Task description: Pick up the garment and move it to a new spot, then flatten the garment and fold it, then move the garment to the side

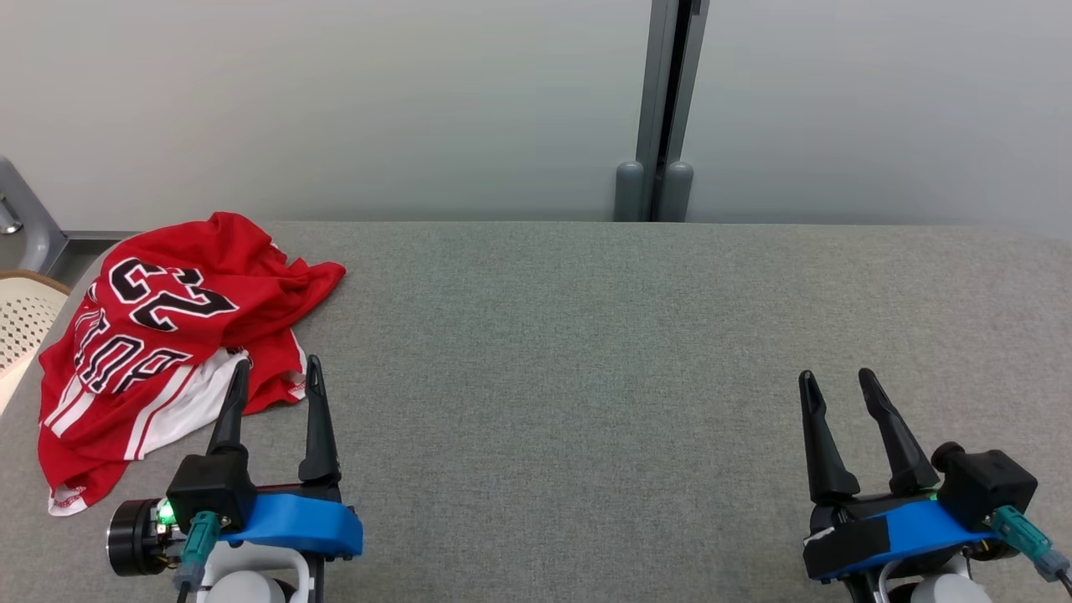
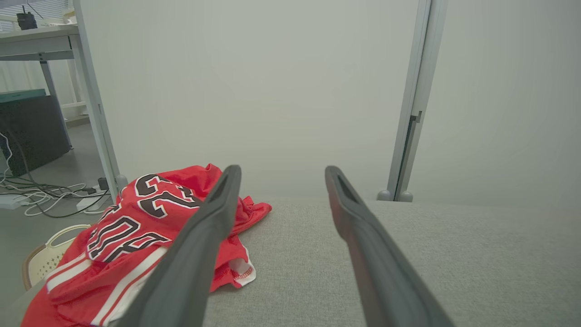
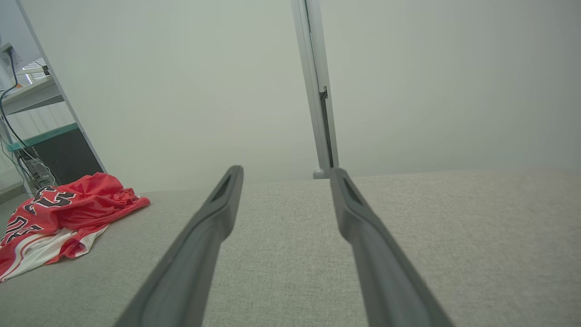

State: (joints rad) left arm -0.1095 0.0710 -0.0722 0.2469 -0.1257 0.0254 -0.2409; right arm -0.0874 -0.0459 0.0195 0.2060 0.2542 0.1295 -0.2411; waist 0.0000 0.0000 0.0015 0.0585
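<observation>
The left claw (image 1: 278, 362) is seen with its two fingers spread wide and nothing pinched between them. It is held low at 7 o'clock in the head view. The tip of its left finger is seen over the near hem of the garment (image 1: 167, 335); whether cloth is touched there cannot be told. The right claw (image 1: 836, 373) is likewise spread and empty. It is placed at 4 o'clock in the head view, over bare surface (image 1: 586, 335), with the garment well apart from it toward 10 o'clock.

The garment, a red jersey with white stripes and black lettering, is left crumpled in a heap at 9 o'clock on the surface, close to its left edge. The rest of the surface, from 12 through 3 o'clock, is left bare.

The first step, the pick-up, is judged not yet begun, since nothing is gripped. For the next move, the left claw would need to be eased toward 11 o'clock, lowered onto a raised fold and closed on it. The cloth is judged thin and slack, so a bunched ridge would be better taken than a flat patch. The bare middle of the surface, toward 3 o'clock, is judged a fit new spot.

A pale perforated basket (image 1: 25, 318) is seen beside the surface at 9 o'clock; its inside is hidden, so its contents cannot be told.
</observation>
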